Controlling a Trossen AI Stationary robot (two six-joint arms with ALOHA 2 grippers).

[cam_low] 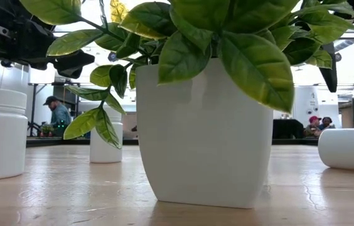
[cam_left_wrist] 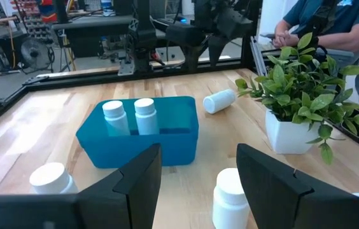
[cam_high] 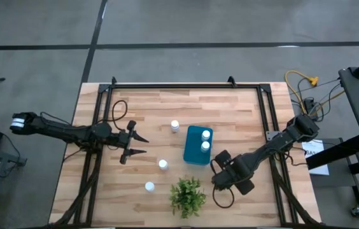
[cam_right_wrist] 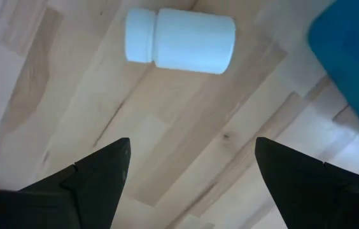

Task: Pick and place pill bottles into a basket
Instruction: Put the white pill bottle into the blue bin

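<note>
Currently, both arms are hanging over the wooden table (cam_high: 243,108) w/ nothing gripped. L gripper (cam_high: 136,145) is hovering w/ its fingers (cam_left_wrist: 138,181) spread partway & empty, pointing at the teal basket (cam_high: 194,154), which is sitting a short way straight ahead of it. Two pill bottles are standing upright inside the basket, side by side at the end farther from R gripper: one (cam_left_wrist: 114,116) beside the other (cam_left_wrist: 145,113), both clear of the rim. Nearer L gripper, one upright pill bottle (cam_high: 163,165) is standing just ahead of its fingertips, a bit off to one side, btwn gripper & basket. Another upright bottle (cam_high: 175,126) is standing ahead on the opposite side, near the basket's corner. A third loose bottle (cam_high: 149,186) is standing farther off to the side, approx. level w/ the fingertips & near the potted plant (cam_high: 187,196).

R gripper (cam_high: 219,160) is angling down just beside the basket, on the side away from L gripper, w/ its fingers (cam_right_wrist: 97,175) spread wide & gripping nothing. A sixth pill bottle (cam_right_wrist: 179,39) is lying on its side on the wood just ahead of those fingertips, not btwn them & not touching them; the basket's corner is showing close beside it. Beyond the table, a person in a teal top (cam_left_wrist: 332,19) is sitting.
</note>
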